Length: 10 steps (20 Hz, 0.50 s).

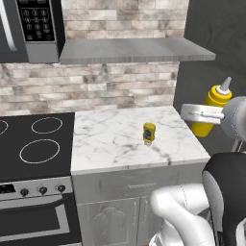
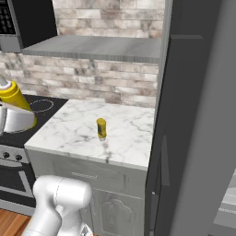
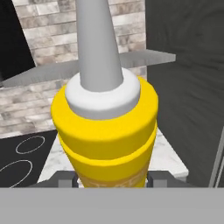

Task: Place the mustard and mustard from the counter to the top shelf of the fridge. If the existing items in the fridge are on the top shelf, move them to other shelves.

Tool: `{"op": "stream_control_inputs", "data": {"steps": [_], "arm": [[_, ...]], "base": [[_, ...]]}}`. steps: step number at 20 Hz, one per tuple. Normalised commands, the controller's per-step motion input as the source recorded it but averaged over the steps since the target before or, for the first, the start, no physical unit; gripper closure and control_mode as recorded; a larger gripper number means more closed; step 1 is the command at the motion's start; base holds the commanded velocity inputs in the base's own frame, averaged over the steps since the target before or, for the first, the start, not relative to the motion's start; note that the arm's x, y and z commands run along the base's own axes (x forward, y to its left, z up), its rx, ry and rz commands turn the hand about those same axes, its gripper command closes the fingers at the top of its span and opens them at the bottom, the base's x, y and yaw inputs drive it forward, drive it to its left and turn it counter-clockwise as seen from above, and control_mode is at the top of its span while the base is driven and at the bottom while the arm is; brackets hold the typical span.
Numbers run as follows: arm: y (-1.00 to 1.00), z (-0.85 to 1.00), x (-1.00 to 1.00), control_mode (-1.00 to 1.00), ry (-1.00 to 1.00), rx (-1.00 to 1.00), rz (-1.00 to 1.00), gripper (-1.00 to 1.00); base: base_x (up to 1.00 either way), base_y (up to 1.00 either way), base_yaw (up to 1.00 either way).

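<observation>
- Altogether two mustard bottles show: one tall squeeze bottle (image 1: 210,108) with a pale pointed nozzle, and one short darker-yellow bottle (image 1: 149,132) with a dark label.
- One desk (image 1: 110,139), white marble with grey veins, carries the short bottle alone; it stands upright near the middle of the slab, toward the front edge.
- One black stovetop (image 1: 33,144) lies just beside the desk on its left, with three ring marks visible on it.
- One grey wall shelf (image 1: 134,50) hangs above the desk against the brick wall.
- One fridge (image 2: 193,115), dark grey, stands touching the desk's right end; a door stands open.
- The tool (image 3: 113,180) is clamped on the tall squeeze bottle, a dark finger (image 3: 65,178) pressed against each side of the yellow body, low on it in the hand view.
- The held bottle is lifted clear of the desk, in front of it near the robot, tilted slightly, nozzle upward.
</observation>
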Motion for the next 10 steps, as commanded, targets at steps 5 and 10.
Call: {"op": "stream_control_inputs", "data": {"steps": [5, 10], "arm": [[0.00, 0.00, -0.26, -1.00, 0.00, 0.00, 0.00, 1.00], [0.00, 0.00, -0.28, 1.00, 0.00, 0.00, 0.00, 1.00]], "base": [[0.00, 0.00, 0.00], [-0.20, 0.00, 0.00]]}}
